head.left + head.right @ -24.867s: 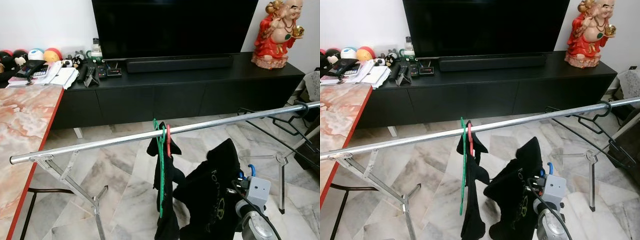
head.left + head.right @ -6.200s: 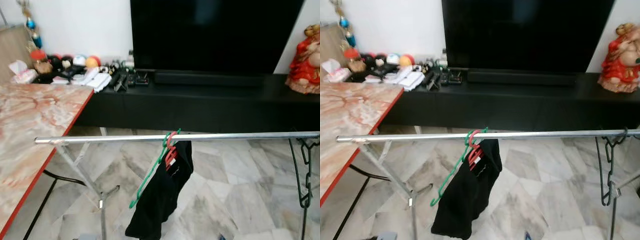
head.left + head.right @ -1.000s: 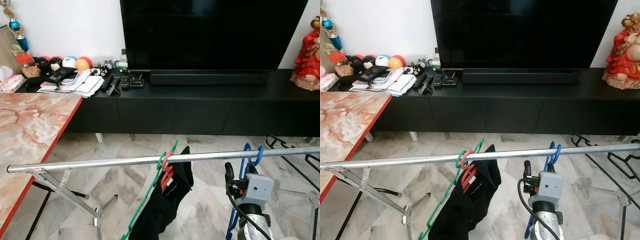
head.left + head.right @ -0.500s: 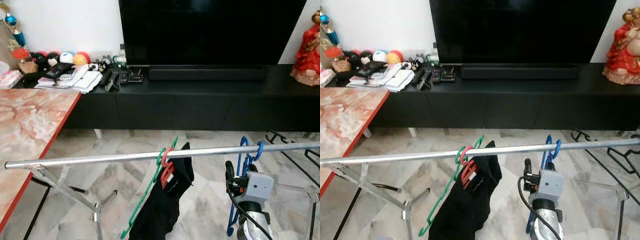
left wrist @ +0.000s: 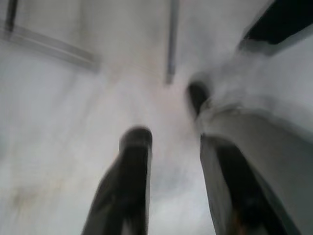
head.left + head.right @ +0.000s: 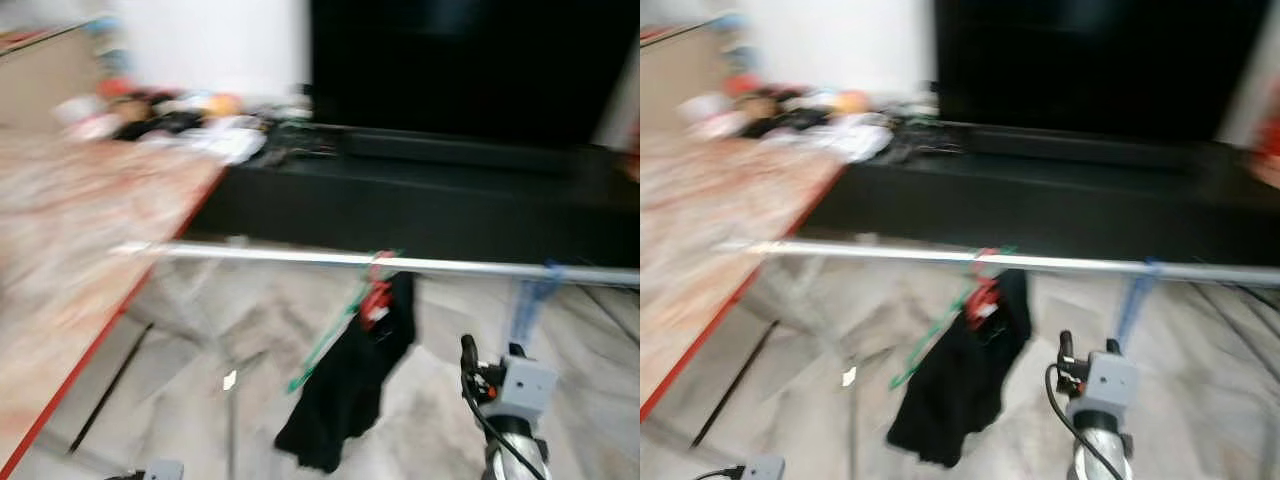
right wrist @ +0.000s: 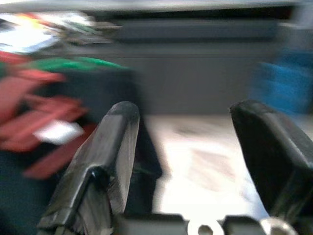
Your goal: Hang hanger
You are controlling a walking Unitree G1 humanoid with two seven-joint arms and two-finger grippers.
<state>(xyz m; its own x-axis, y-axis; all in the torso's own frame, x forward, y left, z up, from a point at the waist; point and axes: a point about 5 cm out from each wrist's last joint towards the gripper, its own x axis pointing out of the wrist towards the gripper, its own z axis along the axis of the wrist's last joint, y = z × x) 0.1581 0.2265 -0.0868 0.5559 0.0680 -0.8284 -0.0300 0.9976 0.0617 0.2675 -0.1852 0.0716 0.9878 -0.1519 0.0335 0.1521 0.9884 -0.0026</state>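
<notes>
Blur smears both eye views. Landmark: the rail (image 6: 300,257), a silver bar running level across the scene. The blue hanger (image 6: 528,300) hangs from the rail toward its right end, hook over the bar, faint and streaked. Nearer the rail's middle hang a red hanger (image 6: 376,297) and a green hanger (image 6: 335,335), the green one slanting down to the left, with a black garment (image 6: 350,395) drooping below them toward the marble floor (image 6: 200,400).

Below the rail and just left of the blue hanger, the right arm (image 6: 512,400) rises with its grey wrist block. In its wrist view the right pincer (image 7: 195,147) is released, its two black fingers (image 7: 115,147) spread wide with nothing between them; past them lie the red and green hangers, the dark garment and a blue smear.

The left pincer (image 5: 168,161) also stands released, grasping nothing, pointing down at pale floor.

Behind the rail sits a long black cabinet (image 6: 450,200) with a dark screen (image 6: 470,60) above it. Left of the rail lies a marble worktop (image 6: 70,260) with a red edge; small clutter beyond it is too blurred to name.
</notes>
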